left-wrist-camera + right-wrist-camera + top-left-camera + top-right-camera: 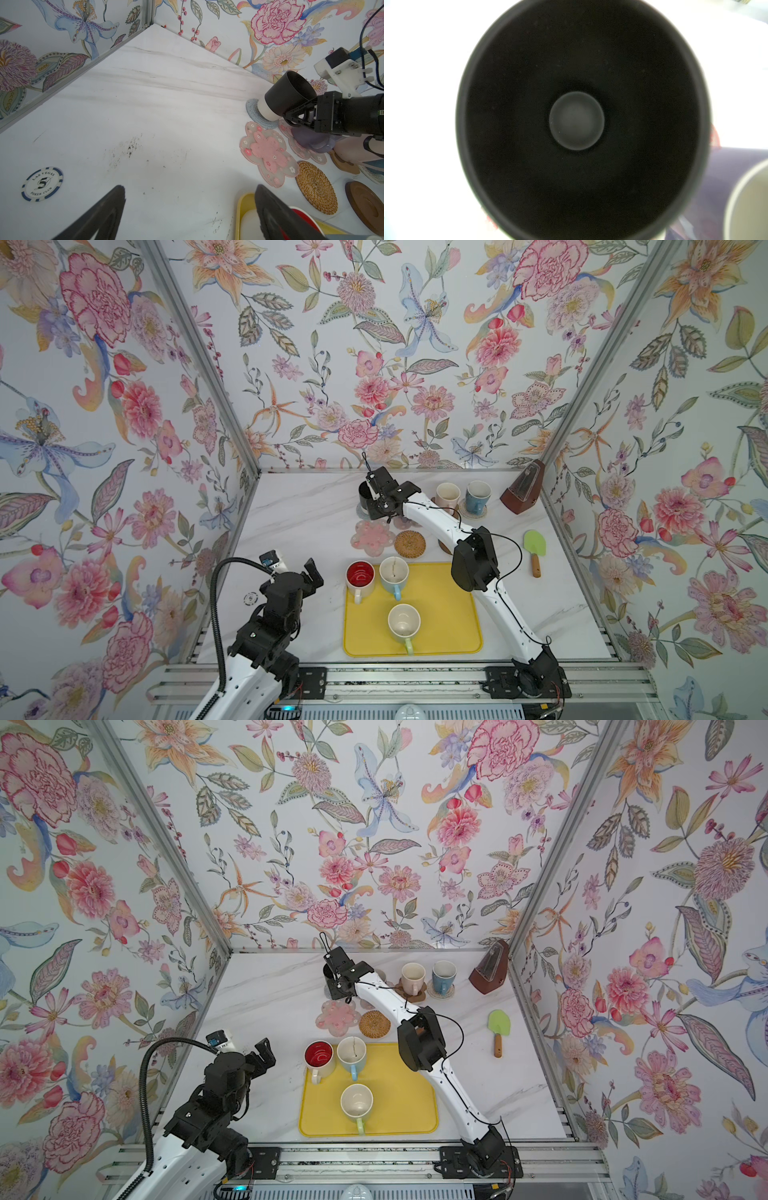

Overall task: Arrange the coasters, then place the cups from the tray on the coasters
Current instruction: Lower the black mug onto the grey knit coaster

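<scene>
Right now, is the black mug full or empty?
Empty: the right wrist view looks into the black mug and shows its bare bottom.

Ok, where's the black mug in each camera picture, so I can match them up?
In a top view: black mug far middle, behind the pink flower mat.
In a top view: same spot, behind that mat.
Left wrist view: its base at a grey mat, next to the flower mat.
Right wrist view: fills the picture, seen down its mouth.
Shared landmark: the pink flower mat, except the right wrist view.
</scene>
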